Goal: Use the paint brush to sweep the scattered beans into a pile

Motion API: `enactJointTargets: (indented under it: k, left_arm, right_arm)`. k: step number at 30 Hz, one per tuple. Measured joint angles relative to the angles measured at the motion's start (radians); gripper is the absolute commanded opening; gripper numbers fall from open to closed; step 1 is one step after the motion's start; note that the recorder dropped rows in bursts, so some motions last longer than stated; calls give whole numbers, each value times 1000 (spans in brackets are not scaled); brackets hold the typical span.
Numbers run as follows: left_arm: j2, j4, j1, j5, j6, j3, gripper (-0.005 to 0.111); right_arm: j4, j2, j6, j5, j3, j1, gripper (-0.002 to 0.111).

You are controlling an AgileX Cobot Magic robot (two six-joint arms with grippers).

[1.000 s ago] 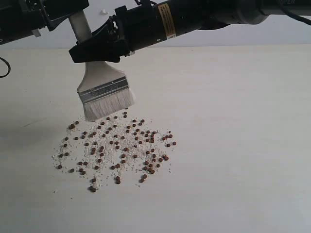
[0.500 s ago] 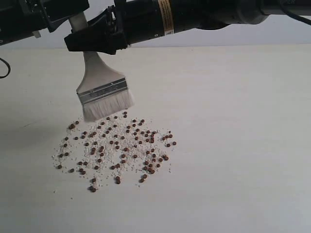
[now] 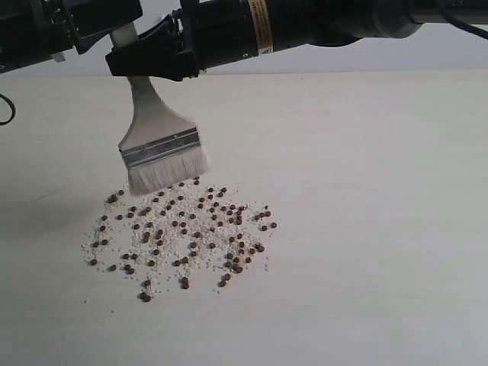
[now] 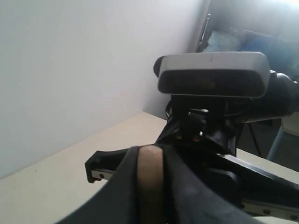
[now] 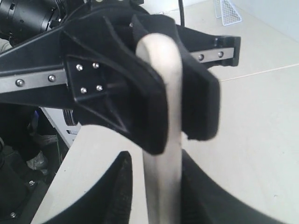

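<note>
what else you see
pale crumbs (image 3: 164,236) strewn on the cream table (image 3: 381,229) below the right claw (image 3: 146,62); a black cable (image 3: 6,107) well aside of it.

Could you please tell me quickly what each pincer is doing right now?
Left pincer: closed on the paint brush handle, at its top end.
Right pincer: closed on the same handle, lower down.

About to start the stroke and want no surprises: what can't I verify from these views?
Exterior view: whether the paint brush bristles touch the table; white bristles blend into pale crumbs.
Right wrist view: whether the right gripper clamps the brush; its blurred fingers run off the picture's edge.
Both wrist views: the beans are out of frame; each shows grippers and handle.
</note>
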Motion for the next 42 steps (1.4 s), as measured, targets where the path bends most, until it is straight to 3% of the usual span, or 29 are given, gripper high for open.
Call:
enactJointTargets:
  k: [3,11,13,17,21,23,28,33,36,42]
  left_arm:
    - [0,3,0,-11,-2,0,0]
    - [0,7,0,-14,-2,0,4]
    - [0,7,0,-14,0,0,17]
    - [0,-5,0,-3,45,0,56]
    - [0,-12,2,13,50,0,74]
    - [0,-21,2,13,52,0,77]
    - [0,-37,22,14,52,0,69]
    - [0,-45,83,14,44,0,31]
    - [0,-49,119,14,26,0,3]
    - [0,-59,157,28,10,0,0]
  right_arm:
    - [0,0,-3,7,0,0,0]
    - [0,0,-5,2,0,0,0]
    - [0,0,-5,2,0,0,0]
    - [0,0,0,-7,0,0,0]
    - [0,0,1,-18,0,0,0]
    - [0,0,1,-18,0,2,0]
    - [0,0,24,42,0,2,0]
    - [-28,-4,44,311,0,2,0]
    - [-73,-5,66,467,0,2,0]
    - [-151,-5,105,625,0,2,0]
